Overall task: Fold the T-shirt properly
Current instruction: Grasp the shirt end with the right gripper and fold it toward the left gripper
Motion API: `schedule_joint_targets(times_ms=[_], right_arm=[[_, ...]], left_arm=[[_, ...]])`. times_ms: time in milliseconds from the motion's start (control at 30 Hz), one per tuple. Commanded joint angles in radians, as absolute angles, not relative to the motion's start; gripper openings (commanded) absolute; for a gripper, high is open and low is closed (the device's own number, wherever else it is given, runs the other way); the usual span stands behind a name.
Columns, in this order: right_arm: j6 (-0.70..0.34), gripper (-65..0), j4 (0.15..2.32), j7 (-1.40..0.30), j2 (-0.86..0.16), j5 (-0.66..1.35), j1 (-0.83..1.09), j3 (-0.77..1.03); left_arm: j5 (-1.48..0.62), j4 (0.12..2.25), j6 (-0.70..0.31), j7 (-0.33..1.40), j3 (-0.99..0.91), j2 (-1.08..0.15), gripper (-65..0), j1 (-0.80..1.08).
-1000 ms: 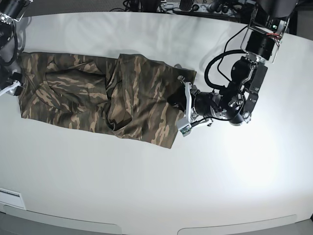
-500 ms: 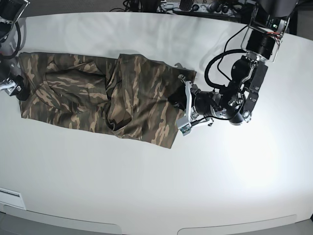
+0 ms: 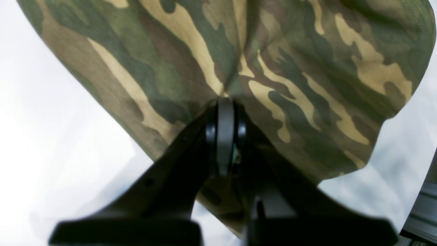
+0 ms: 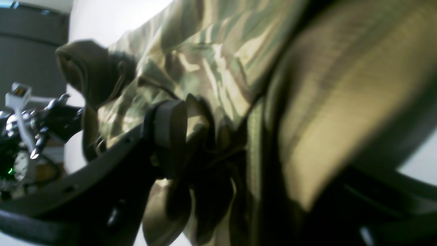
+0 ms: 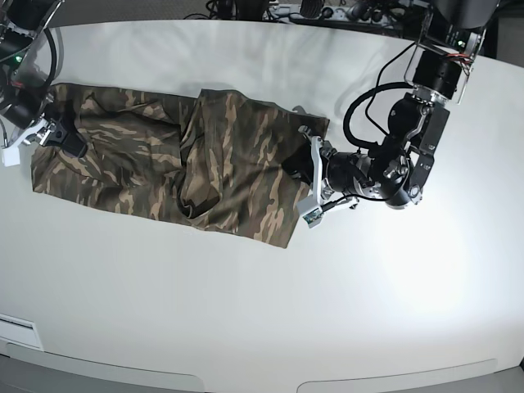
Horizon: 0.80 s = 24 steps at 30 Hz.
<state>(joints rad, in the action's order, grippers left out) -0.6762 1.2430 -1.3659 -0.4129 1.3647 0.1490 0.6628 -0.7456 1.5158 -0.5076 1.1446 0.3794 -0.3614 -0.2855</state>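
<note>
The camouflage T-shirt [image 5: 221, 164] lies stretched across the white table [image 5: 270, 303], with a fold ridge near its middle. My left gripper [image 5: 301, 173] is at the shirt's right edge. In the left wrist view it [image 3: 225, 112] is shut, pinching the cloth [image 3: 293, 68], which hangs slightly lifted. My right gripper [image 5: 61, 135] is over the shirt's left end. In the right wrist view it [image 4: 218, 150] is part open around bunched cloth [image 4: 205, 61], with one finger pad [image 4: 169, 136] pressed against it. The collar and label are hidden.
Cables and equipment [image 5: 327, 12] line the table's far edge. A white strip [image 5: 16, 332] sits at the front left corner. The left arm's body [image 5: 401, 164] reaches in from the back right. The shirt lies on the table's rear left part.
My right gripper has moved right and inward from the table's left edge, over the shirt's left end. The left gripper has stayed in place, holding the right edge.
</note>
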Motion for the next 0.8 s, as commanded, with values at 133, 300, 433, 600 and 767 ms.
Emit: schedule_joint_targets(times_ms=[133, 300, 433, 600, 767], right_arm=[[-0.68, -35.6, 1.248, -1.396, -0.427, 1.365, 0.149, 0.661], [-0.698, -65.0, 1.251, -1.396, -0.435, 1.365, 0.149, 0.661], [-0.698, -65.0, 1.317, -1.396, -0.447, 1.364, 0.149, 0.661], [-0.698, -65.0, 1.478, -1.387, -0.457, 1.298, 0.15, 0.661], [-0.664, -65.0, 1.595, -1.298, -0.525, 1.085, 0.149, 0.661]], left_arm=[[-0.736, 1.518, -0.5, 1.185, 0.378, -0.371, -65.0, -0.3], [-0.799, 1.518, -0.499, 1.192, 0.377, -0.371, -65.0, -0.322], [-0.834, 1.518, -0.499, 1.211, 0.377, -0.371, -65.0, -0.368], [-0.813, 1.518, -0.494, 1.216, 0.325, -0.371, -65.0, -0.422], [-0.813, 1.518, -0.458, 1.235, 0.196, -0.371, -65.0, -0.441]])
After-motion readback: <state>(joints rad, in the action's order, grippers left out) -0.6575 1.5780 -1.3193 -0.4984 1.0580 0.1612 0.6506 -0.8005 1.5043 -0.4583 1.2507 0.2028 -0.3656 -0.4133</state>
